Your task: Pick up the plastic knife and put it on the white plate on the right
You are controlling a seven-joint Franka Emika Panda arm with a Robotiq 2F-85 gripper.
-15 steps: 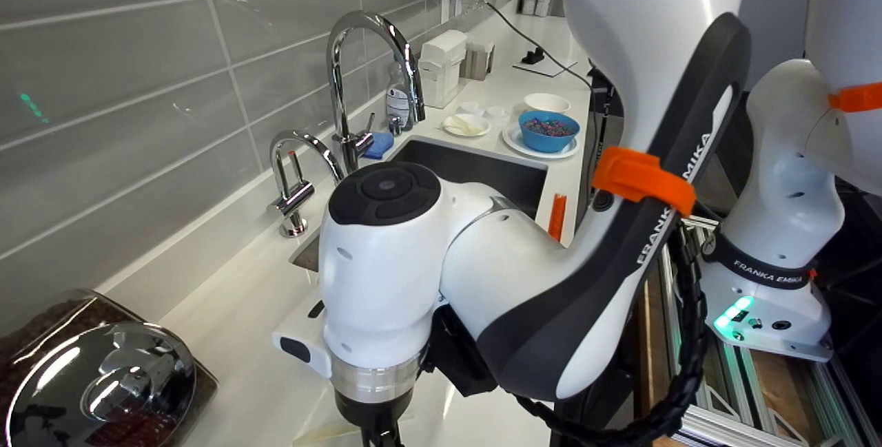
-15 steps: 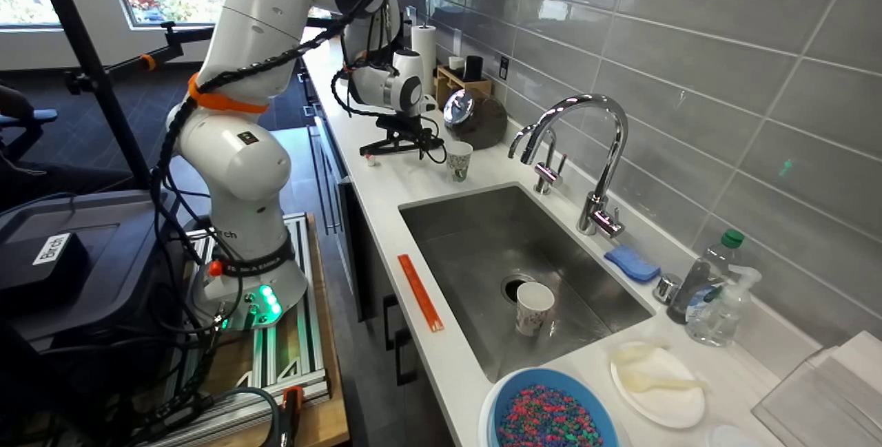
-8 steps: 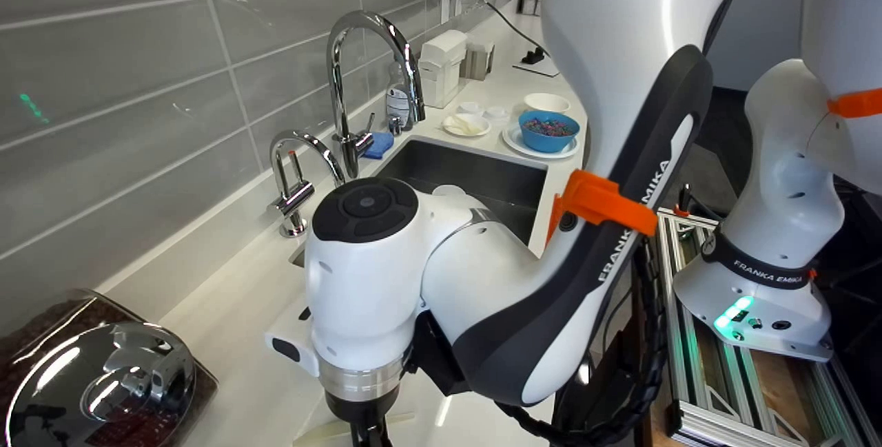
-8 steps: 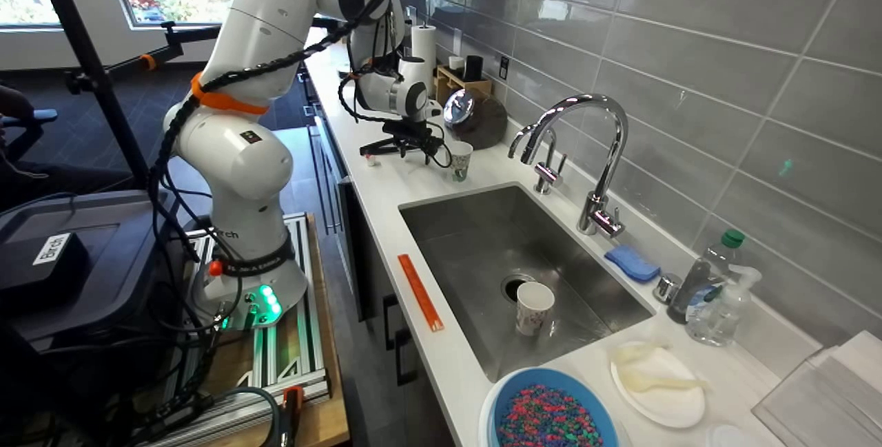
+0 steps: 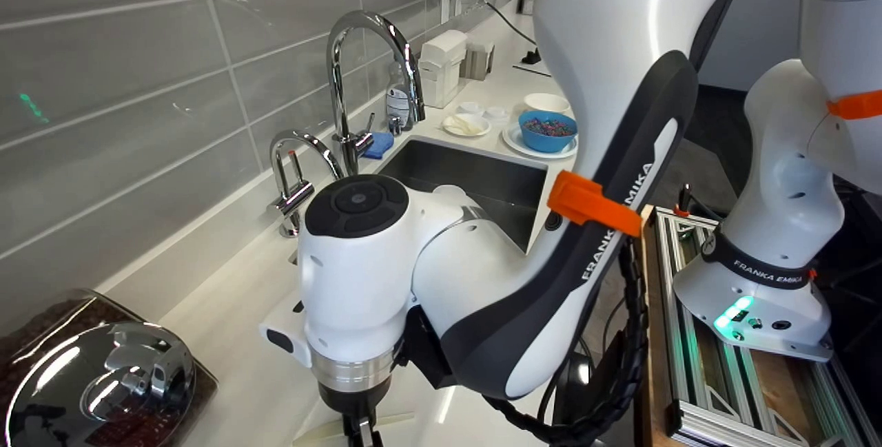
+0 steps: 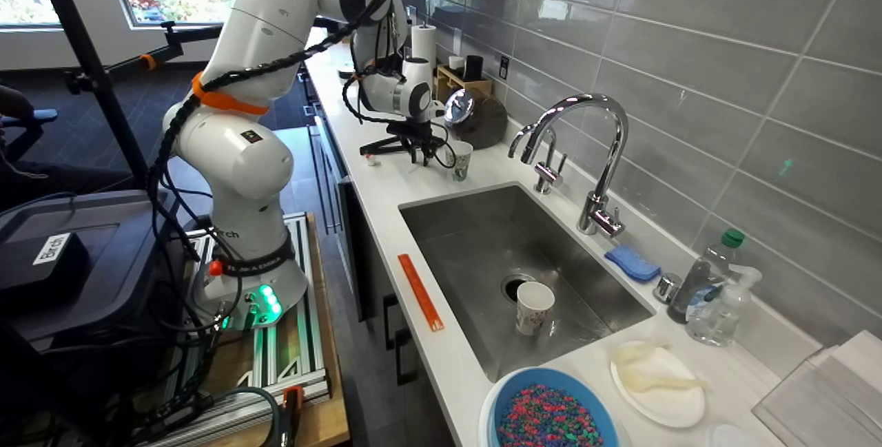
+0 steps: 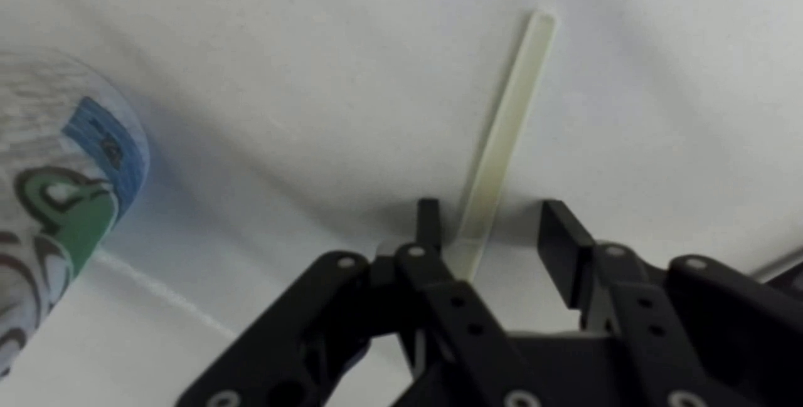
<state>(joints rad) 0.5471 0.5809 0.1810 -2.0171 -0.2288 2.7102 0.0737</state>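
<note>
1. In the wrist view, the gripper (image 7: pixel 489 225) had its two fingers (image 7: pixel 568 256) well parted, with hold of nothing. The pale plastic knife (image 7: pixel 505 143) lay on the white desk (image 7: pixel 313 81), crossing the gap between the fingertips as seen from there, nearer to one than the other, with space showing on each side. Its lower end was hidden behind the gripper. A patterned cup (image 7: pixel 59 206) in blue, green and brown stood at the view's edge, apart from the knife.

2. In an exterior view, the gripper sat low over the desk near the patterned cup, too small to make out its spread or the knife. A white plate (image 6: pixel 672 406) carried pale cutlery (image 6: pixel 654 383), part of which stuck out past its rim. A paper cup (image 6: pixel 532 306) stood inside the steel sink (image 6: pixel 451 247) beside the drain (image 6: pixel 511 287), and an orange strip (image 6: pixel 420 292) lay on the desk along the sink.

3. In an exterior view, the white arm (image 5: pixel 358 282) pointed the gripper downward, and the bottom edge cut off the fingertips. Part of the knife showed as a pale strip on the desk behind it. Past the sink were the white plate with its cutlery and, near it, a blue dish (image 5: pixel 541 142) of coloured beads (image 5: pixel 548 129) on a wider white plate (image 5: pixel 513 142).
</note>
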